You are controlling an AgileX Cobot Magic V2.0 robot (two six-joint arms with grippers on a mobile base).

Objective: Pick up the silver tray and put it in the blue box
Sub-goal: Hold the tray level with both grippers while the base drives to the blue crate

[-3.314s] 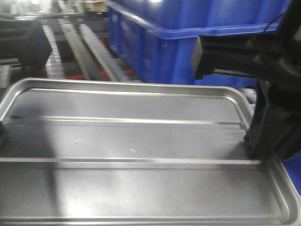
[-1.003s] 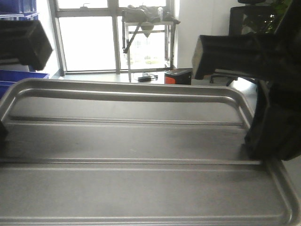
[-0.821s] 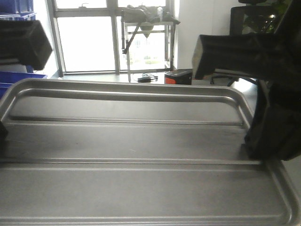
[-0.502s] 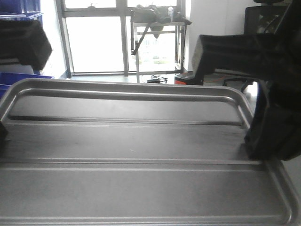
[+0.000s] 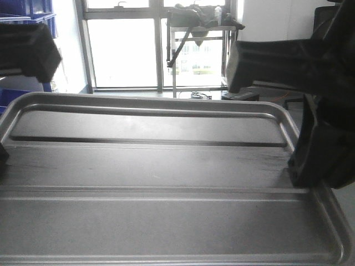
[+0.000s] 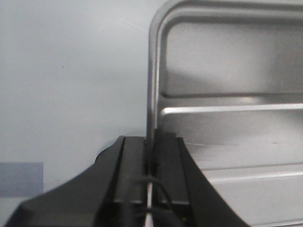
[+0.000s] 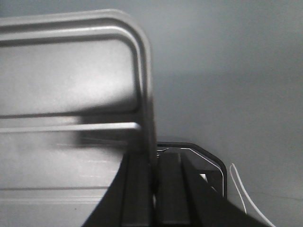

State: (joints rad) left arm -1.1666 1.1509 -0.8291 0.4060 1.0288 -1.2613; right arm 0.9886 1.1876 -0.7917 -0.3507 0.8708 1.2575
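Note:
The silver tray (image 5: 166, 166) fills the front view, held level in the air, with its two long ridges running across. My left gripper (image 6: 151, 142) is shut on the tray's left rim (image 6: 152, 71). In the front view only its dark body (image 5: 28, 50) and a tip at the frame edge show. My right gripper (image 7: 152, 161) is shut on the right rim (image 7: 146, 85) and appears as a black clamp (image 5: 302, 160) at the tray's right side. Blue plastic (image 5: 8, 97) shows at the far left. I cannot tell whether it is the blue box.
Beyond the tray is a bright window (image 5: 127, 50) with a metal-legged table (image 5: 199, 22) in front of it. More blue bins (image 5: 25, 16) sit high at the left. A dark office chair stands at the right. Grey floor lies below in both wrist views.
The ribbed blue crate seen behind the tray 3.3 s ago has left the view. Over the last second the window and table slid rightward. Both grippers kept their hold on the tray.

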